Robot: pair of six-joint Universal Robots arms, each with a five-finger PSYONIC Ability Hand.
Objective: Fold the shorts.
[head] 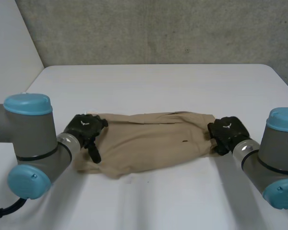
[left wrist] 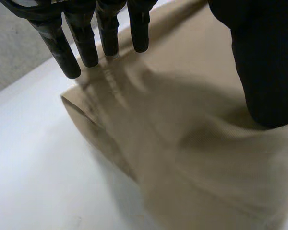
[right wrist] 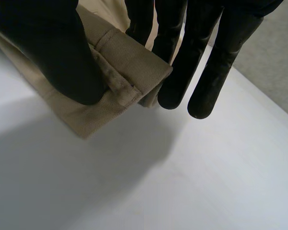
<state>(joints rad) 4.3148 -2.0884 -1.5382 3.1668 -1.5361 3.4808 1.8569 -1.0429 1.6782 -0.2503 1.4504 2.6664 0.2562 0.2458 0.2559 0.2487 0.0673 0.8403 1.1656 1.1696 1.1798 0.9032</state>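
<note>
Two grey arms reach in from either side of the white bench (head: 149,86), one to each end of a pair of tan shorts (head: 153,141). The shorts lie flat, their long axis running side to side between the two hands. The left hand (head: 86,128) sits over the left end of the cloth. Its fingers (left wrist: 108,33) are straight and slightly spread, tips just above the fabric near its edge, and its thumb (left wrist: 264,62) rests on the cloth beside them, so nothing is gripped. At the opposite end, the right hand (head: 226,130) presses its own thumb (right wrist: 48,52) on a doubled seam at the corner. Its straight fingers (right wrist: 175,62) back the cloth from the other side, pinching it. Each hand is about equally close to its own end, so the coming fold appears to turn on that side-to-side axis. Beyond the shorts the bench runs back to a grey wall (head: 158,28).
</note>
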